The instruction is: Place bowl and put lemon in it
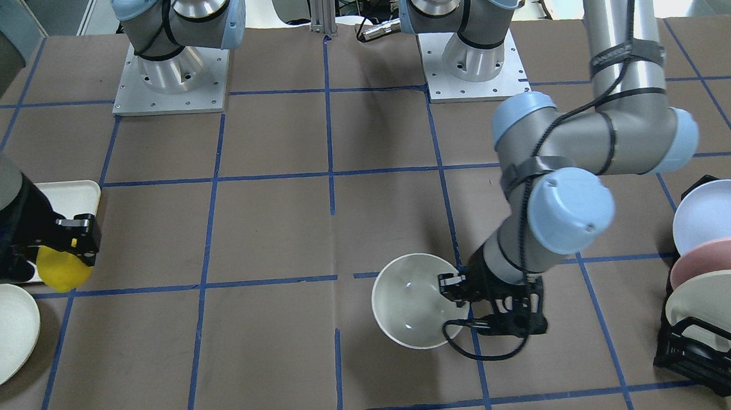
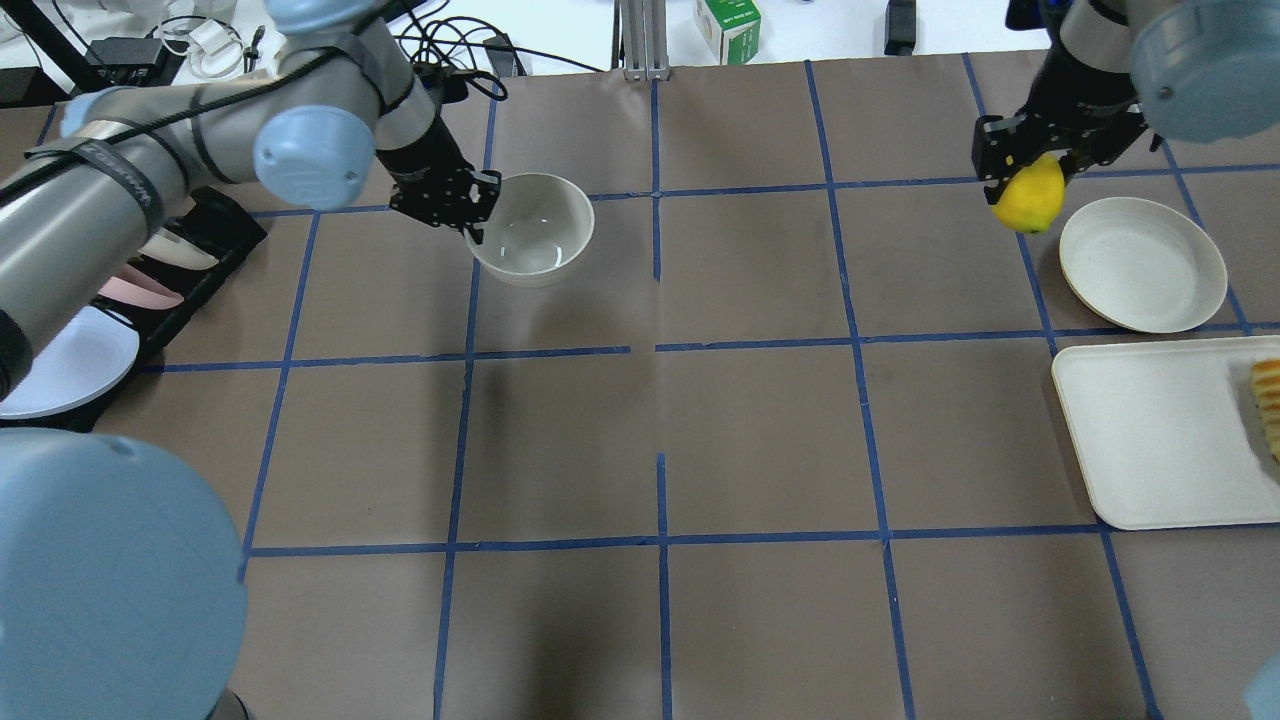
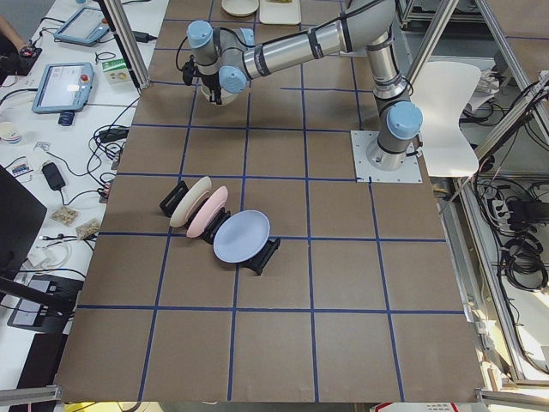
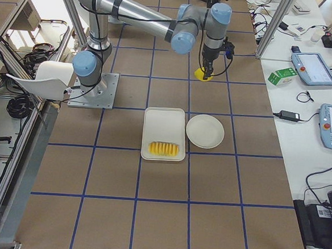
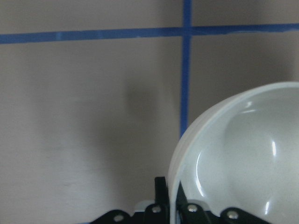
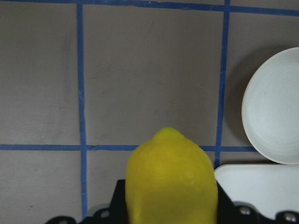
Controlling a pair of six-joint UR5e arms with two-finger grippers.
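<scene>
**Front-facing view.** The left tool [image 1: 457,301] is clenched on the rim of the bowl [image 1: 411,301], which is mouth up near mid-desk. The right tool [image 1: 71,251] grasps the lemon [image 1: 61,271] by the tray [image 1: 78,193], well apart from the bowl.

**Overhead view.** I cannot tell whether the bowl's base touches the desk [image 2: 760,450].
- Judgement: lower it level until the base bears, let go of the rim, then draw the left arm clear to leave the right arm an open lane.
- The lemon hangs just beside the plate [image 2: 1140,262].
- Sliced food [image 2: 1268,405] lies at the tray's far edge.

**Side views.**
- The desk is covered in brown paper, gridded with blue tape lines [image 3: 244,178].
- A rack [image 3: 214,225] of upright plates stands at the robot's left end.
- Benches with pendants and cables run along the operators' side.

**Left wrist view.** The rim passes between the fingers.

**Right wrist view.** The lemon fills the jaws, pointed end outward. Judgement: the bowl's wall is glossy, so let the lemon go low inside or it may roll out.
</scene>
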